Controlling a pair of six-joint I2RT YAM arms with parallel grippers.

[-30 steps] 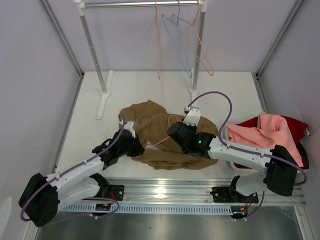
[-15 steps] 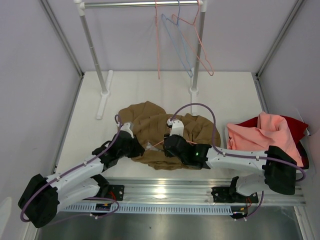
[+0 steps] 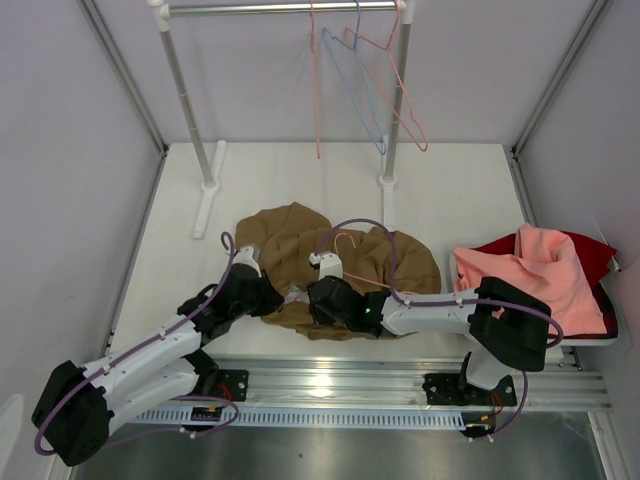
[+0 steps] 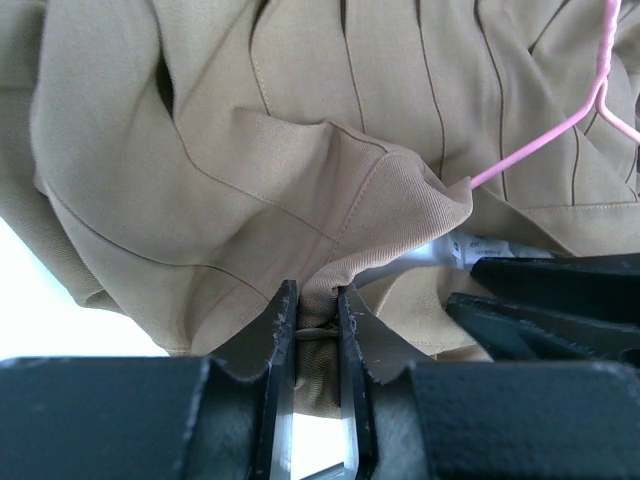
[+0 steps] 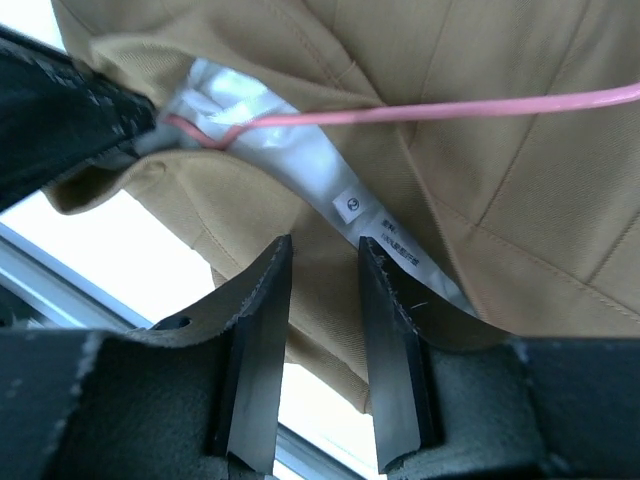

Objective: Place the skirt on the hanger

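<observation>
The tan-brown pleated skirt (image 3: 300, 235) lies crumpled on the white table in front of both arms. A salmon-pink wire hanger (image 3: 345, 240) lies on it, its wire running across the cloth (image 4: 560, 130) and into the pale lining by the waistband (image 5: 450, 108). My left gripper (image 4: 317, 292) is shut on a fold of the skirt's edge (image 4: 350, 200). My right gripper (image 5: 322, 250) stands open just over the skirt's near hem (image 5: 320, 300), below a white care label (image 5: 375, 225), right beside the left gripper's fingers (image 5: 70, 110).
A clothes rail (image 3: 280, 8) on two posts stands at the back, with more pink hangers (image 3: 400, 100) and a light blue one (image 3: 355, 95). A salmon-pink cloth (image 3: 530, 265) over dark red cloth (image 3: 590, 255) lies at the right. A metal rail (image 3: 400, 385) runs along the near edge.
My right arm has come down from above the middle of the skirt, leftward and toward the near edge, to beside the left gripper, and its jaws have opened. The left gripper kept its hold and barely moved.
</observation>
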